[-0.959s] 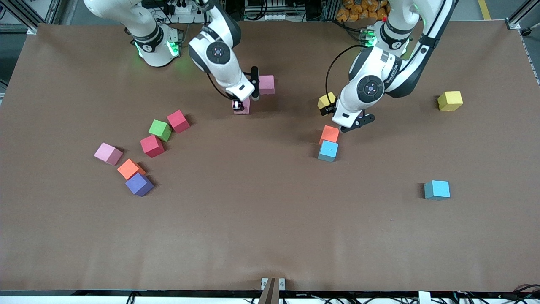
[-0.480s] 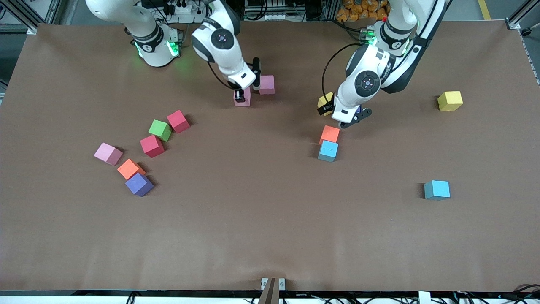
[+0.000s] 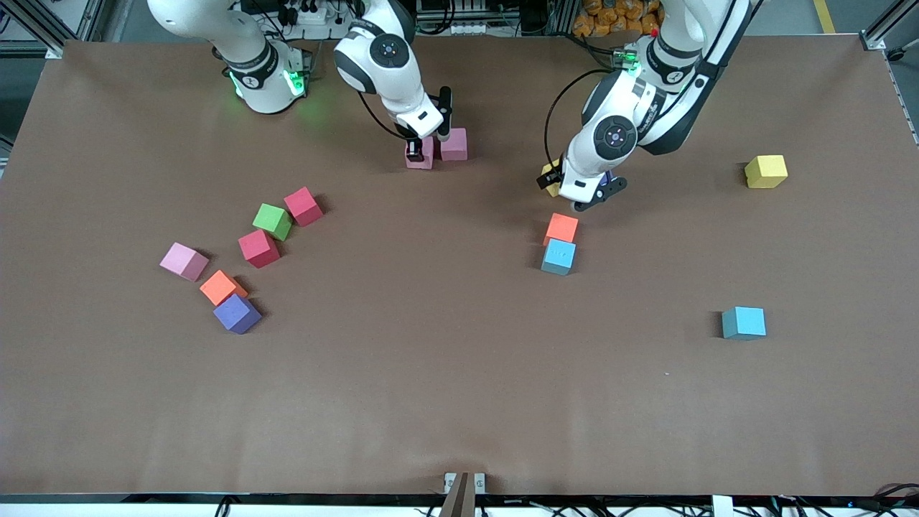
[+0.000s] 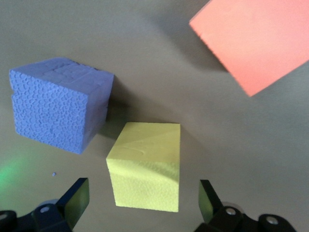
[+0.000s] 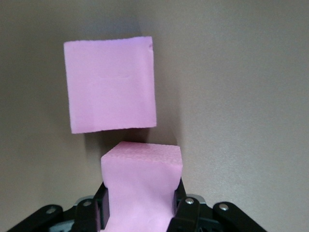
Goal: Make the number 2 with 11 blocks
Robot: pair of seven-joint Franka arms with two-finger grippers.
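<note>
— The right gripper [image 3: 416, 152] is clamped on a small matte pink foam cube [image 5: 141, 180], just beside a second pink cube [image 3: 454, 143] toward the arms' bases. Trouble?

— It could nudge that neighbour. Cubes have no long axis; faces roughly parallel. The left gripper [image 4: 142, 203], wide open, straddles a yellow foam cube [image 4: 146, 166], holding nothing.

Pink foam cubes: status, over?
Right gripper shut on pink foam cube, beside second pink foam cube. Left gripper open, straddling yellow foam cube. Nothing blocking.

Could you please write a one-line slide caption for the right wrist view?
Right end effector shut on a pink block, beside a second pink block on the brown table.
</note>
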